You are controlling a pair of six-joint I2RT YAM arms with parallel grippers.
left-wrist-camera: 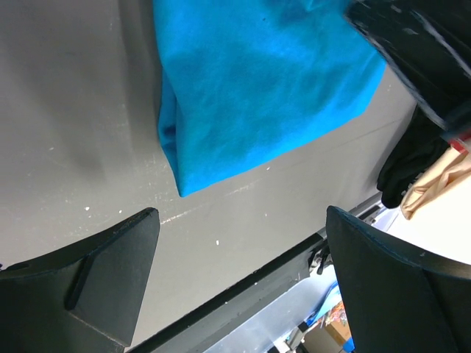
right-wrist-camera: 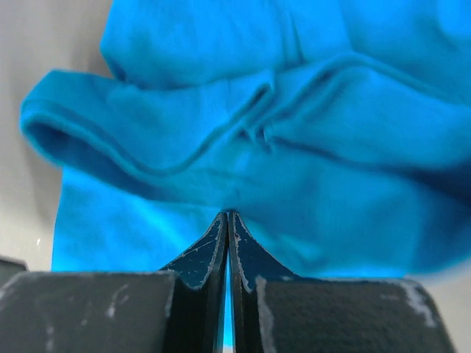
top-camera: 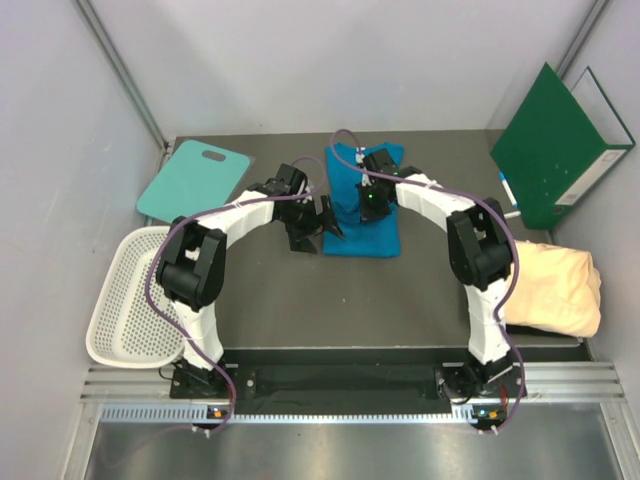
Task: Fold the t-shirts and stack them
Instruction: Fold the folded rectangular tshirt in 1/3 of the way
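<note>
Surface (top-camera: 330, 300): dark grey, boxed in by pale walls (top-camera: 300, 60). A teal board (top-camera: 195, 180) and a white basket (top-camera: 110, 300) sit at the left, and a green folder (top-camera: 560, 140) leans at the far right.
Blue shirt (top-camera: 365, 240): centre-far on the surface, partly folded into a rough rectangle, top layer rumpled.
Cream shirt (top-camera: 555, 290): folded bundle at the right edge, well apart from the blue one; likely the base of the stack.
Right claw (right-wrist-camera: 227, 215): pinched fully together, tips touching the blue cloth. I cannot tell whether any fabric is caught; it is probably pinning the fold.
Left claw (top-camera: 318, 232): spread wide and empty, just beside the shirt's near-left corner, seemingly placed to take that corner for the next fold.
</note>
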